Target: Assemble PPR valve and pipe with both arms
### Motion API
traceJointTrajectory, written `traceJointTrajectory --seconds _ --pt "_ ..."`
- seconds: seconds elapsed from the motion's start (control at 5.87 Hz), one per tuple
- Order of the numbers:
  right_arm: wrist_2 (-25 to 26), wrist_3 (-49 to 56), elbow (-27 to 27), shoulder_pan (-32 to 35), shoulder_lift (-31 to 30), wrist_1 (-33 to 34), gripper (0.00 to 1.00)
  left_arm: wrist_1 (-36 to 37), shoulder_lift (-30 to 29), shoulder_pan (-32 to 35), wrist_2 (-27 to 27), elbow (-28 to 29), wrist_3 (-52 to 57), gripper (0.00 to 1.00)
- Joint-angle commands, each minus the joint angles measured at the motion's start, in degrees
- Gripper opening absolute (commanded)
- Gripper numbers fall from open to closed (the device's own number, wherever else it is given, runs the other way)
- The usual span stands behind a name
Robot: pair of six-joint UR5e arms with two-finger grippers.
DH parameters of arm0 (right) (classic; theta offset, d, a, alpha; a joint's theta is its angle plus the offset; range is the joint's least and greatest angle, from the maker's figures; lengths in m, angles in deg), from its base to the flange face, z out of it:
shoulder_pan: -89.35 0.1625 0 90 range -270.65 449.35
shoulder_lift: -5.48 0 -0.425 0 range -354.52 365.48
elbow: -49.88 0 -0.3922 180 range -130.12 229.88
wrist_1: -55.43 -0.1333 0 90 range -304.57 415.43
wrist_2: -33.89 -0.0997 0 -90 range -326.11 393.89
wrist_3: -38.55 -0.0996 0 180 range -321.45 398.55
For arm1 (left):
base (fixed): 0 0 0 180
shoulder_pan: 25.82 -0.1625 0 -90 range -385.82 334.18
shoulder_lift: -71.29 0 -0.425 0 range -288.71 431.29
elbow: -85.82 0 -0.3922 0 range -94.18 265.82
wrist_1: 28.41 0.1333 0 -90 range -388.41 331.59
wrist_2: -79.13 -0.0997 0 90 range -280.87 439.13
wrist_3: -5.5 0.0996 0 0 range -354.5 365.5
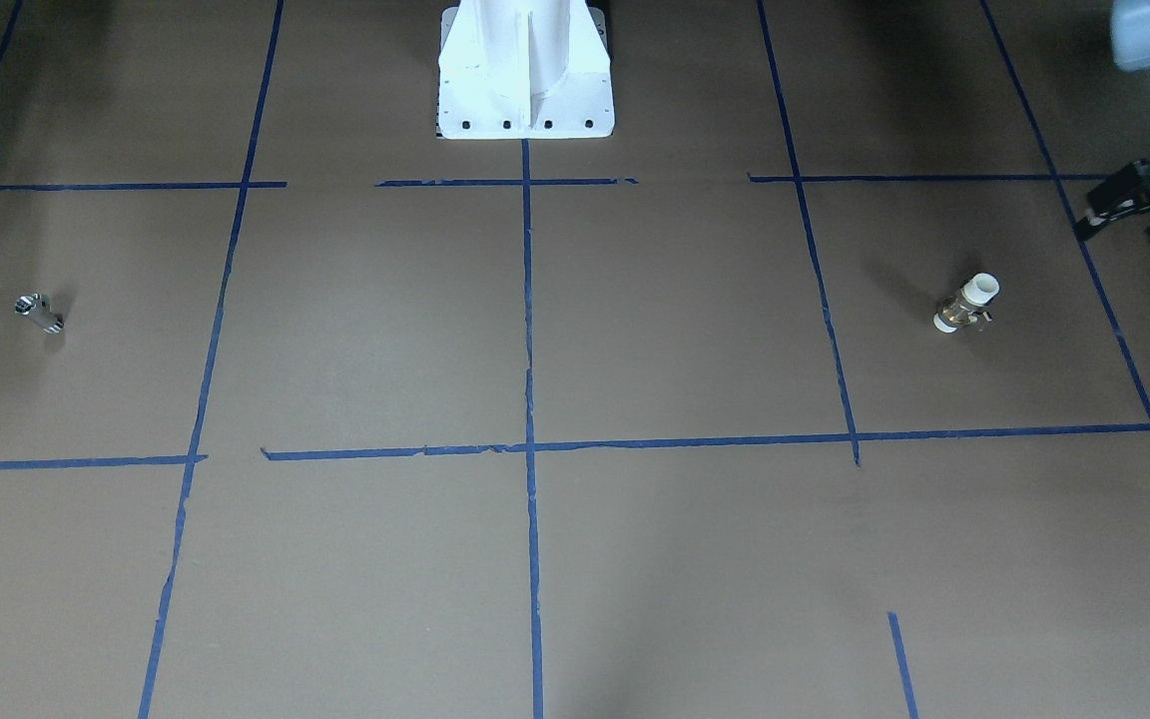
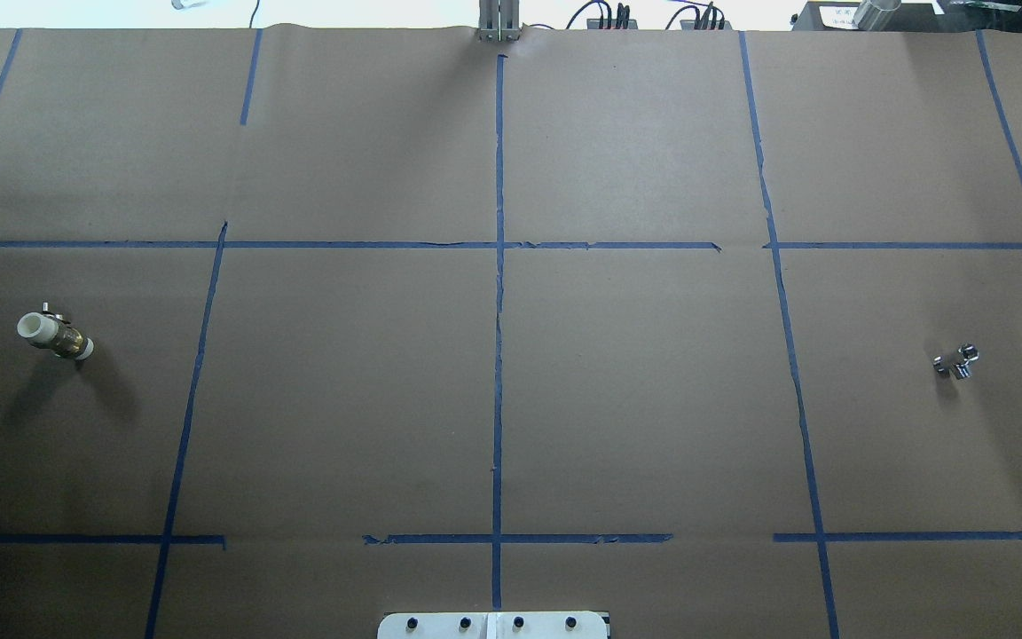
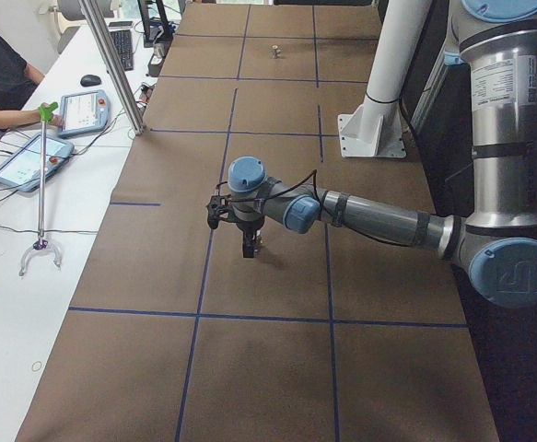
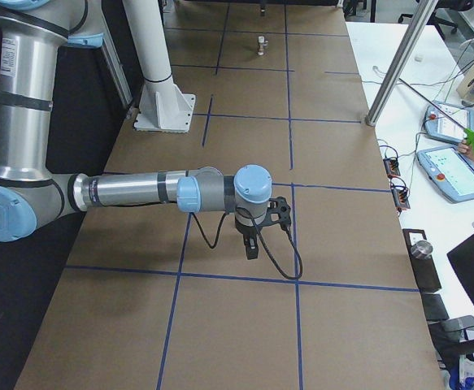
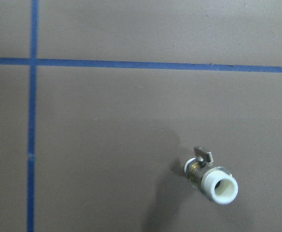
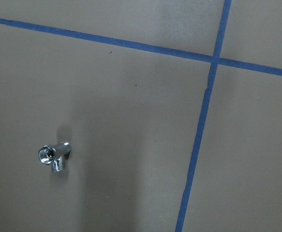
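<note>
centre your left gripper (image 3: 250,250), spread i cannot tell, on the ppr valve (image 2: 55,336) by the bench's left edge

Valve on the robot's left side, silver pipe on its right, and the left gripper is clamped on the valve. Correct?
No: the left gripper is not on the valve. The front-facing view shows the valve lying free on the table, with the gripper off to one side. Valve on the robot's left, pipe on its right: correct.
</note>
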Motion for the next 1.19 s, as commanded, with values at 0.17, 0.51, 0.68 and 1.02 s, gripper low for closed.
traceJointTrajectory --seconds 0.17,0.51,0.68,1.02 --pt "-1.3 0.0 0.1 -0.5 0.2 0.0 1.0 -0.8 -6.7 -8.7 -2.7 3.0 -15.4 1.0" --pt "-1.7 0.0 0.0 -0.5 0.2 -0.1 1.0 -1.3 -6.4 -11.5 -5.7 4.7 -15.4 1.0" --pt "-1.7 0.0 -0.1 -0.5 0.2 0.0 1.0 -1.5 -6.7 -11.6 -5.6 6.3 -15.1 1.0" --pt "-1.7 0.0 -0.1 -0.5 0.2 0.0 1.0 -1.5 -6.7 -12.3 -5.6 6.4 -15.2 0.96"
